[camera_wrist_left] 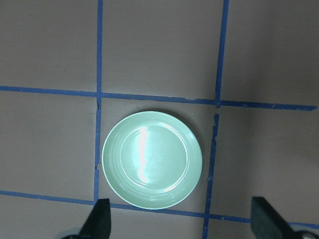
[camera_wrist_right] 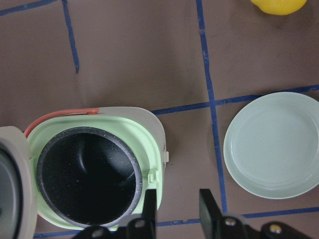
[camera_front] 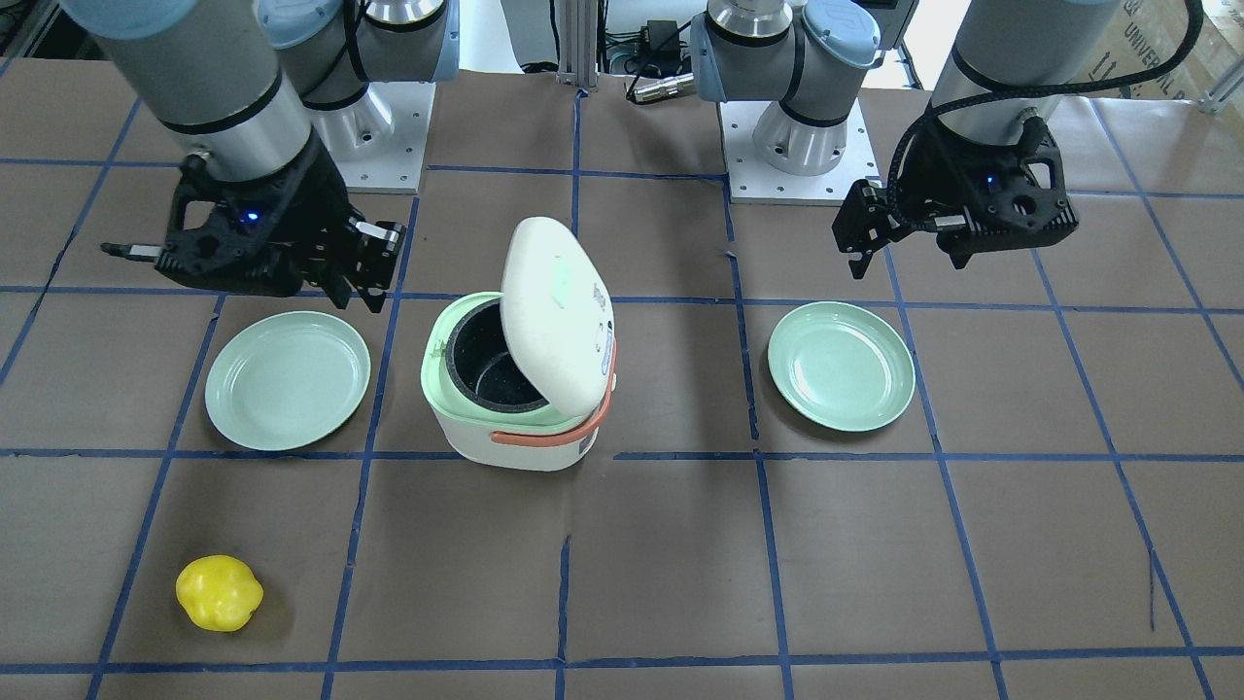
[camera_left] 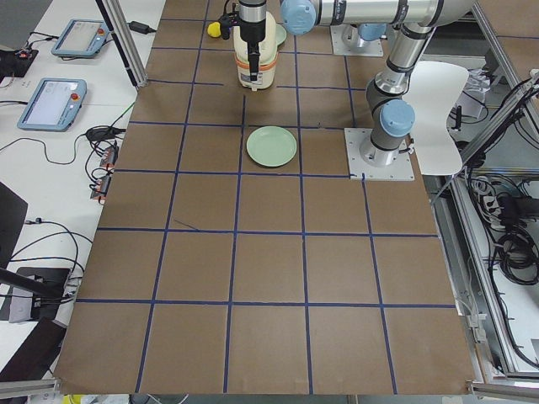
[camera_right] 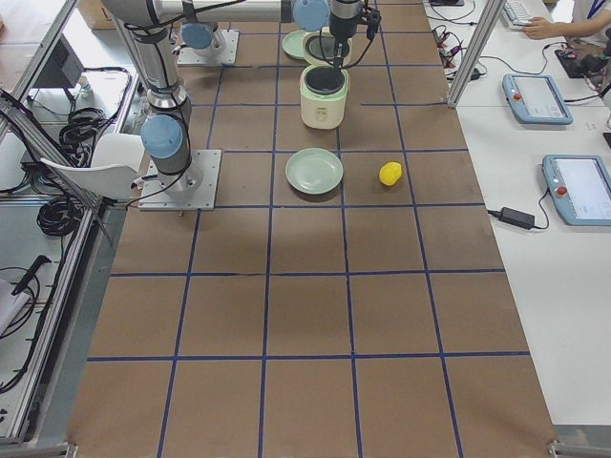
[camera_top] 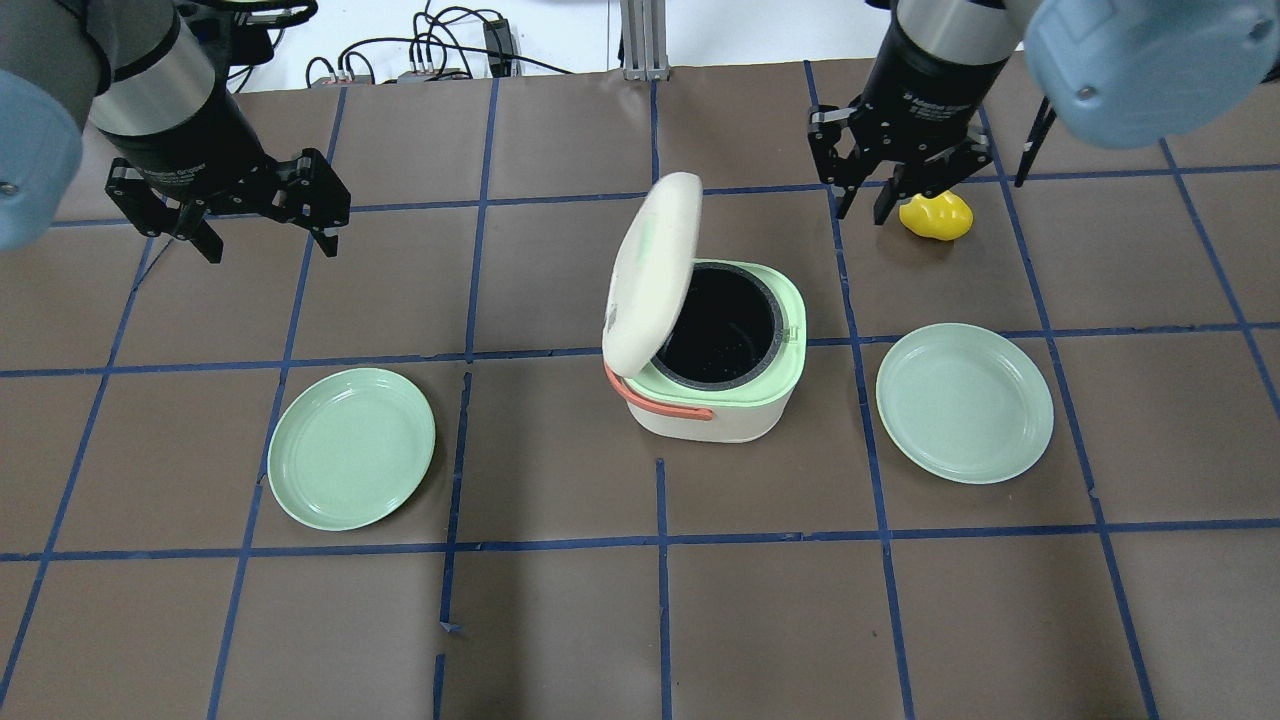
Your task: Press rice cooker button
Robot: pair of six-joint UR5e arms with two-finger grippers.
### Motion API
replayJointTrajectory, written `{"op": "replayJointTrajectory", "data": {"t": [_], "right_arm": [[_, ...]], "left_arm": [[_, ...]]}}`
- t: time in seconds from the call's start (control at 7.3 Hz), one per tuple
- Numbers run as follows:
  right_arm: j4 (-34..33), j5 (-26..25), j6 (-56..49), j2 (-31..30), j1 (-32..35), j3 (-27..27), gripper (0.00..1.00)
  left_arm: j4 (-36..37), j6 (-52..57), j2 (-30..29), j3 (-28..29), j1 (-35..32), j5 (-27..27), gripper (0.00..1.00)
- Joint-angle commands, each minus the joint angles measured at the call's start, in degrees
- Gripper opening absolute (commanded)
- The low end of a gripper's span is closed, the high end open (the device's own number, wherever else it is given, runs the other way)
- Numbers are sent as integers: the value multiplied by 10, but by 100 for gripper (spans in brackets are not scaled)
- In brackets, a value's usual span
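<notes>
rice cooker: centre of the desk, lid standing open, dark pot empty.
left jaws: wide apart, empty, hovering at 10 o'clock from the cooker.
right jaws: slightly parted, empty, at 1 o'clock, beside a yellow object.
progress: the lid button looks already pressed; nothing seems left.

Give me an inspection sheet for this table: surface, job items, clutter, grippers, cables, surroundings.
Surface: table, brown paper, blue tape grid.
Job's things: rice cooker mid-table, lid open, pot empty.
Clutter: left plate and right plate, both empty; yellow fruit beyond the right plate.
Grippers: left gripper open, empty; right gripper open, empty.
Cables: tangle beyond the far edge.
Surroundings: control tablets on side benches; white chair.
</notes>
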Motion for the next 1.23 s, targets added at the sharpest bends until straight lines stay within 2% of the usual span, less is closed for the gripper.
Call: {"op": "replayJointTrajectory", "data": {"t": [0.0, 0.14, 0.27, 1.1], "right_arm": [[14, -34, -46, -27, -25, 2, 76], [13, -35, -42, -45, -22, 7, 97], [7, -34, -39, -49, -20, 12, 99], [12, -55, -44, -51, -17, 9, 100]], "left_arm": [[0, 0, 0, 0, 0, 0, 100], [0, 0, 0, 0, 0, 0, 100], [0, 0, 0, 0, 0, 0, 100], [0, 0, 0, -1, 0, 0, 100]]}}
